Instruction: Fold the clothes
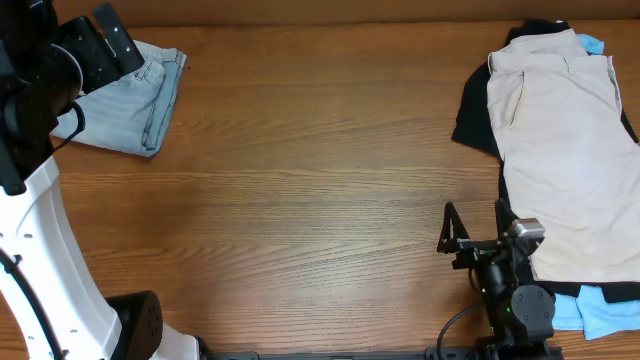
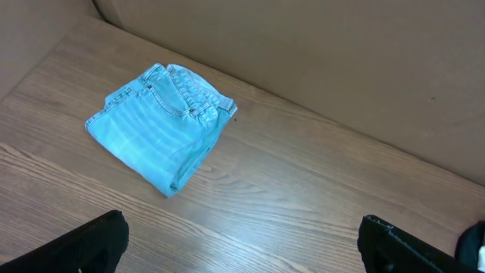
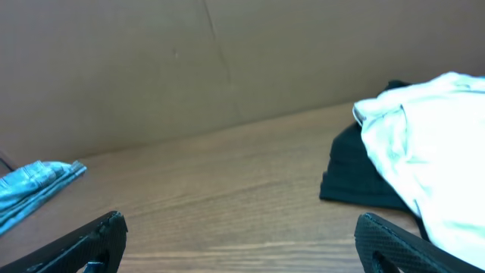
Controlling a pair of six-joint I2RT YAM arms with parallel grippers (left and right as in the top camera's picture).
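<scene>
Left hand is held spread above the table. Denim shorts are seen folded at the far left, just beyond that hand. Right hand is also spread, near right, beside beige shorts laid over a black garment.
</scene>
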